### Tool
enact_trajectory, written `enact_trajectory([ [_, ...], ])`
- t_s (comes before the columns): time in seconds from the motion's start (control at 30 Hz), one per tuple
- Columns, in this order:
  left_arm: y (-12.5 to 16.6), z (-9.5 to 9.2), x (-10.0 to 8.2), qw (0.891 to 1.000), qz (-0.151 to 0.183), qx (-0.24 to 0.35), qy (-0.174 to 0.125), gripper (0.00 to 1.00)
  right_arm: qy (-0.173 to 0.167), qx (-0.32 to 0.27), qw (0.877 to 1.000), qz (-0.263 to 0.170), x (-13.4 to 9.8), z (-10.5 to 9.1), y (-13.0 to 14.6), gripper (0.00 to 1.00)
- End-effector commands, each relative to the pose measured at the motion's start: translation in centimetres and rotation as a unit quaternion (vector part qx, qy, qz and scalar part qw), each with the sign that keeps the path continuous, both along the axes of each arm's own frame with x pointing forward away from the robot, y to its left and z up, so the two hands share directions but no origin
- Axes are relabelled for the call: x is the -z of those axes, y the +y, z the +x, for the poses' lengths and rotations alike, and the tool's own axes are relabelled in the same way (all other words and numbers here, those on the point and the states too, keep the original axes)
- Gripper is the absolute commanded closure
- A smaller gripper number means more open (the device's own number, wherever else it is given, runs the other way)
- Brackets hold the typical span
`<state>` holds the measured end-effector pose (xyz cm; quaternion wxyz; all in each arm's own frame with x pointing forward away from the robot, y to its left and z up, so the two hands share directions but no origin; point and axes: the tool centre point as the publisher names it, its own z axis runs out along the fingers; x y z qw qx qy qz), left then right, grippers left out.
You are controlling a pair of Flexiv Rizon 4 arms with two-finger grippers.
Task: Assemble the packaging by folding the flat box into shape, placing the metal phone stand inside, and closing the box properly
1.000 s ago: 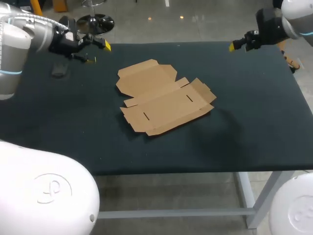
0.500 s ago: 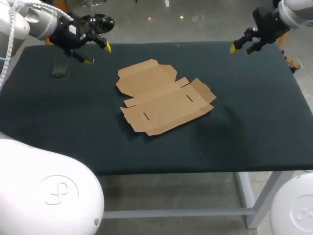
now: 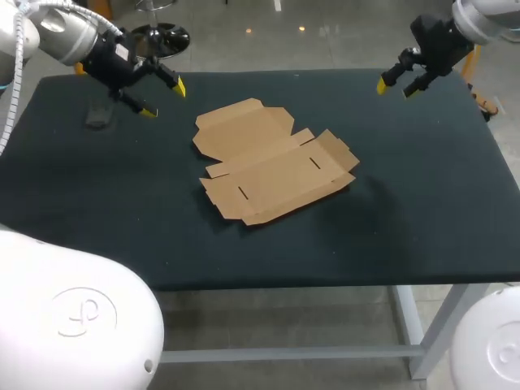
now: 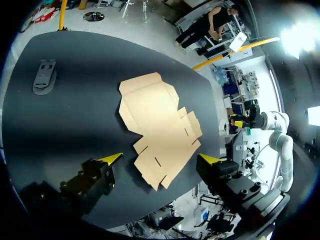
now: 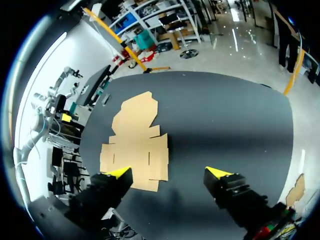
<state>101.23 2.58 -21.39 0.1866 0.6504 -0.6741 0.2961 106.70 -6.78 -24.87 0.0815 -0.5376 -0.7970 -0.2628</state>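
Nothing is done yet: the box (image 3: 275, 172) lies flat, the phone stand (image 3: 98, 119) well apart from it; left hand (image 3: 162, 98) and right hand (image 3: 395, 88) spread apart, empty.

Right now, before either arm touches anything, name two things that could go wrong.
1. The flat box lies flush on the table, so it may slide rather than let a flap lift.
2. The dark phone stand barely shows against the dark table; a grasp could miss it.
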Motion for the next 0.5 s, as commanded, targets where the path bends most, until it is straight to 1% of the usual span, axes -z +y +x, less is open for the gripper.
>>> enact_trajectory([
  [0.03,0.3,-0.7,0.4,0.999,-0.006,0.021,0.035,0.00,0.025,-0.010,1.000,-0.006,0.7,0.4,0.7,0.00],
  [0.1,0.4,-1.2,0.7,0.998,-0.018,0.023,0.053,0.00,0.033,-0.013,0.999,-0.012,1.2,0.3,1.0,0.00],
  [0.2,0.2,-2.0,1.4,0.998,-0.010,0.015,0.067,0.00,0.045,-0.021,0.999,-0.014,2.1,0.2,1.3,0.00],
  [0.27,0.1,-2.6,1.8,0.997,-0.007,0.021,0.068,0.00,0.052,-0.026,0.998,-0.014,2.8,0.1,1.5,0.00],
  [0.3,0.1,-2.8,2.0,0.998,-0.001,0.017,0.066,0.00,0.052,-0.030,0.998,-0.014,3.2,0.0,1.6,0.00],
  [0.4,0.1,-3.3,2.5,0.998,0.001,0.021,0.062,0.00,0.059,-0.038,0.997,-0.012,4.4,0.2,1.8,0.00],
  [0.43,0.1,-3.4,2.7,0.998,0.003,0.029,0.053,0.00,0.062,-0.041,0.997,-0.012,4.8,0.2,1.9,0.00],
  [0.5,0.0,-3.6,3.0,0.998,0.003,0.033,0.054,0.00,0.064,-0.059,0.996,-0.010,5.5,0.3,2.4,0.00],
])
